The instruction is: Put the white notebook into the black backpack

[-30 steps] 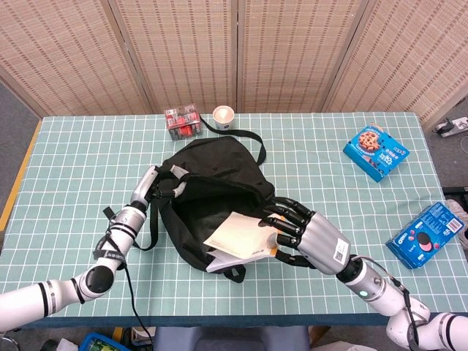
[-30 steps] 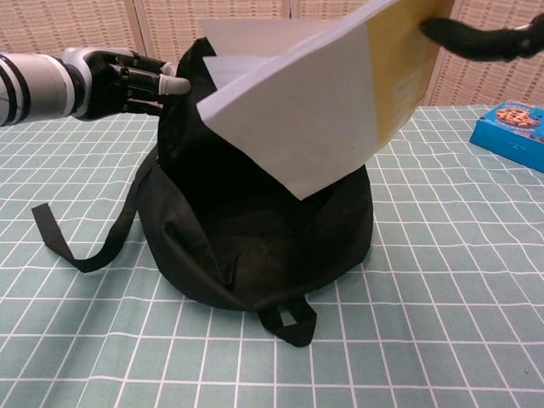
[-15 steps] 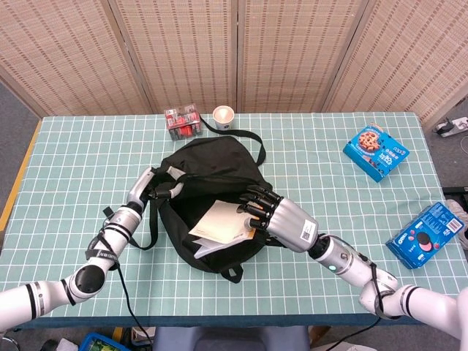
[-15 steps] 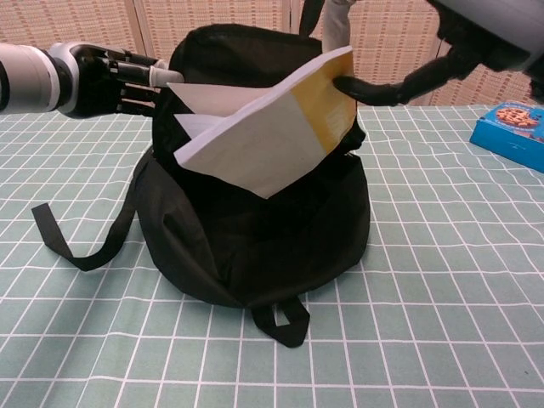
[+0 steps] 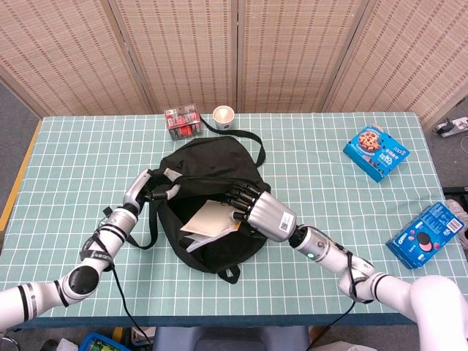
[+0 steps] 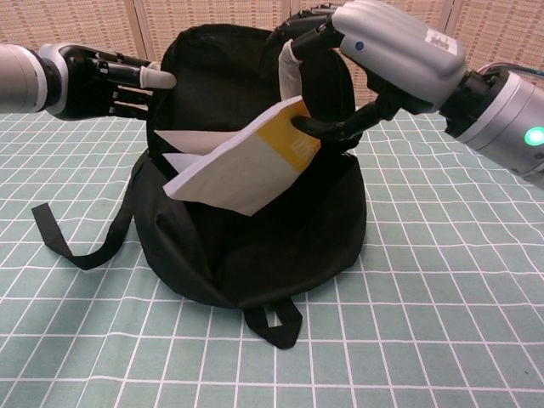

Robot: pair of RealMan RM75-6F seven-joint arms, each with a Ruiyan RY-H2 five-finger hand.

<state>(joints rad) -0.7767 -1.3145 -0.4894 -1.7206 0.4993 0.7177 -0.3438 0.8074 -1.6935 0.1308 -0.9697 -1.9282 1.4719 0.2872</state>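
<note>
The black backpack (image 5: 219, 164) (image 6: 280, 246) lies on the table with its mouth open toward me. My right hand (image 5: 257, 208) (image 6: 374, 59) holds the white notebook (image 5: 206, 223) (image 6: 242, 166) by its yellow-edged end, tilted, its far corner inside the bag's opening. My left hand (image 5: 155, 184) (image 6: 98, 81) grips the upper left rim of the opening and holds it up. The notebook's lower end is visible in the bag's opening in the head view.
A red pack (image 5: 182, 122) and a paper cup (image 5: 223, 115) stand behind the bag. Two blue cookie boxes (image 5: 376, 151) (image 5: 426, 234) lie at the right. A loose black strap (image 6: 72, 246) trails left of the bag. Wicker screens close off the back.
My right hand has carried the notebook leftward and down, from above the bag into its opening. The left hand has kept its hold on the rim, shifting slightly left.
</note>
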